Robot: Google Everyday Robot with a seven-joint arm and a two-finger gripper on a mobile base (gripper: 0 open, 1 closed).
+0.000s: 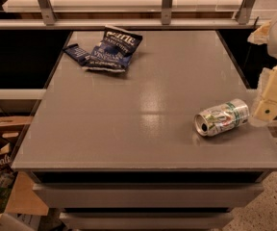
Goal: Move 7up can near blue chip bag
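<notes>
Hanging off the right edge of the grey table (pixel 143 105), cream gripper (pixel 271 97), open and empty, just beside the 7up can (pixel 222 117) lying on its side, well apart from the blue chip bag (pixel 110 49) at far left.

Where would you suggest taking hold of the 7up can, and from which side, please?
Mid-body, from above. The 7up can lies on its side near the right edge of the table, top end facing left, so closing across its round barrel, front to back, seems best. The gripper hangs just right of it.
</notes>
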